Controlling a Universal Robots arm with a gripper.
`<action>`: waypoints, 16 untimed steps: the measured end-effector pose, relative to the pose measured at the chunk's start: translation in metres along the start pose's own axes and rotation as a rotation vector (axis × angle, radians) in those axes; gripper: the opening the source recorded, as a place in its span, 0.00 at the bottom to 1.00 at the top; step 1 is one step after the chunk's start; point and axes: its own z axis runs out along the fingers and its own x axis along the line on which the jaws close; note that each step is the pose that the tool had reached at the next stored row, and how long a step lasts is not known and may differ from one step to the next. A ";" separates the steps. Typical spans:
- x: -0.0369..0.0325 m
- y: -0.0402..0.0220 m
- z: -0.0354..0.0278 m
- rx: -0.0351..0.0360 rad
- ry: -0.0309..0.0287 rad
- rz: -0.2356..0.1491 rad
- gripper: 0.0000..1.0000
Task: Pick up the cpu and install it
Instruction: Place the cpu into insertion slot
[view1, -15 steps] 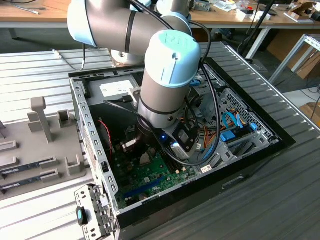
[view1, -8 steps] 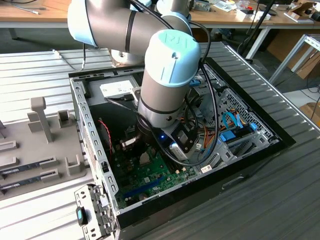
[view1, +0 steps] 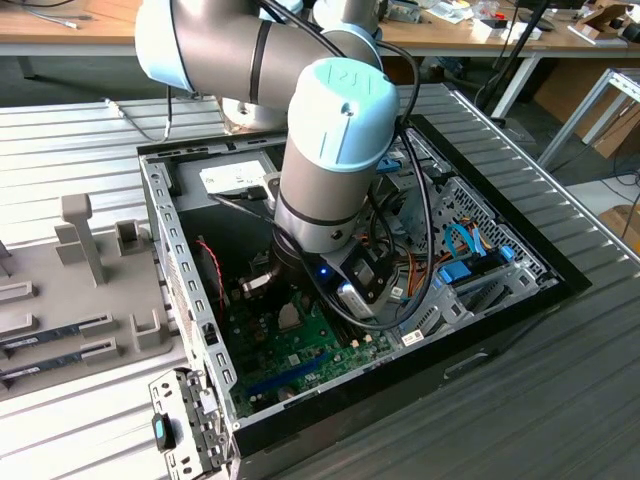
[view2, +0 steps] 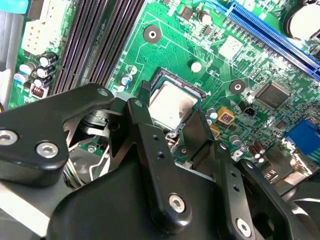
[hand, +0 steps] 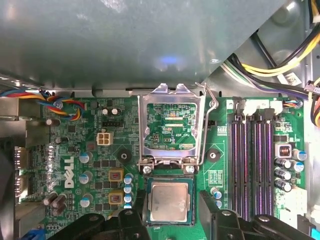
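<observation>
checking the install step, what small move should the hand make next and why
Probably lower the hand a little, then close the fingers on the cpu. The cpu lies flat in its socket, the fingers stand apart on either side of it, and the metal retention frame is flipped open, so a vertical approach seems least likely to nudge it.

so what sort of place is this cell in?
Likely a robotics lab or workshop set up for PC assembly: an open computer case on a ribbed metal table, a grey fixture tray with memory sticks beside it, and cluttered wooden benches behind.
</observation>
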 end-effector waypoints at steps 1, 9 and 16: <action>0.0000 0.0000 0.0005 0.0003 0.0002 0.007 0.53; 0.0001 -0.0002 0.0019 0.0003 0.0000 0.022 0.53; 0.0002 -0.0002 0.0018 0.0001 0.0001 0.022 0.39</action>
